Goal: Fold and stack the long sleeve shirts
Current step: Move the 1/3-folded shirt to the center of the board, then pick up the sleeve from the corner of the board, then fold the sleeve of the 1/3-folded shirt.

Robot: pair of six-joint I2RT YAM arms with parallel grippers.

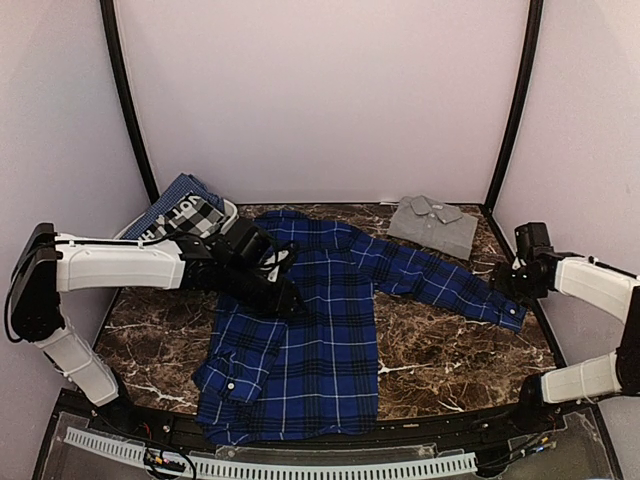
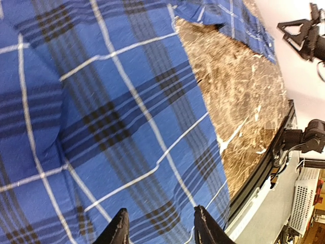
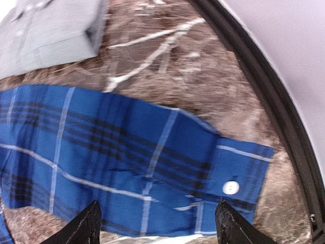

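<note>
Top external shows the plaid shirt [image 1: 310,350] spread on the marble table [image 1: 450,345], with the folded grey shirt [image 1: 433,224] at back right. Left gripper [image 2: 160,223] hovers over the plaid body and right gripper [image 3: 157,223] over the sleeve cuff [image 3: 238,175], both parted, holding nothing

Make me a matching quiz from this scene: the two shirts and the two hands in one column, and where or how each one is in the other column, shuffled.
1 plaid shirt
2 grey shirt
3 left hand
4 right hand

A folded, back right
B open above the sleeve cuff
C laid out, one sleeve stretched sideways
D open above the plaid body

Pairs: 1-C, 2-A, 3-D, 4-B
</note>
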